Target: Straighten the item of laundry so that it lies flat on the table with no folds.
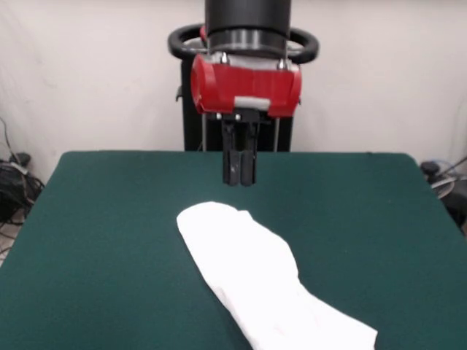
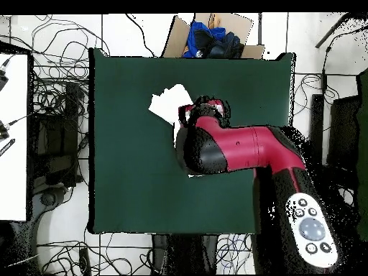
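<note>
1. A cardboard box (image 2: 210, 36) sits just beyond the table's (image 2: 129, 180) far edge in the overhead view, with blue and dark cloth items (image 2: 212, 39) piled in it.
2. Loose cables (image 2: 57, 93) lie tangled on the floor around the table, and more cables (image 1: 14, 182) show at the left edge of the front view.
3. A white surface (image 2: 14, 136) with a few small dark things on it stands beside the table at the left of the overhead view.
4. In the overhead view the red and black arm (image 2: 244, 151) reaches across the table and covers much of the item of laundry (image 2: 169, 102), so only one white end of it shows there.
5. In the front view the item of laundry (image 1: 255, 281) lies bunched as a long white strip on the dark green table (image 1: 95, 240), running from the middle toward the near right edge, plain white side up, with no print showing.
6. The gripper (image 1: 238, 171) hangs above the table nearer the front camera than the strip's far rounded end, clear of the cloth.
7. Its two dark fingers (image 1: 232, 168) are pressed together, with barely a slit between them, and they hold nothing.
</note>
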Available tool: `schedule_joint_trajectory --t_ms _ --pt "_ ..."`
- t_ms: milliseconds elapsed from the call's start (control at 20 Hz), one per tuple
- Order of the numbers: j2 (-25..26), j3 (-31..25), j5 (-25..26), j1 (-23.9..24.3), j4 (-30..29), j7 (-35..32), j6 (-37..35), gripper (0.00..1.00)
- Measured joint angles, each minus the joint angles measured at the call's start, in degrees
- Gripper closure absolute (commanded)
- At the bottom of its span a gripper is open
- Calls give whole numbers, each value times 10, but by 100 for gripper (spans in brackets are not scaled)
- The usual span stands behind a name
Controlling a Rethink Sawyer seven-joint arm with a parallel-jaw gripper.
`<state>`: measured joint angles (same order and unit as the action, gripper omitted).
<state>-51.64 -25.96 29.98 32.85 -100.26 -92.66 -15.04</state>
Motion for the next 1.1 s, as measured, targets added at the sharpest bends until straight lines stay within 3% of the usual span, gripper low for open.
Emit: schedule_joint_trajectory --t_ms 600,1100 --pt "76 -1 71 -18 28 0 0 100" --pt "106 1 84 -52 55 0 -16 100"
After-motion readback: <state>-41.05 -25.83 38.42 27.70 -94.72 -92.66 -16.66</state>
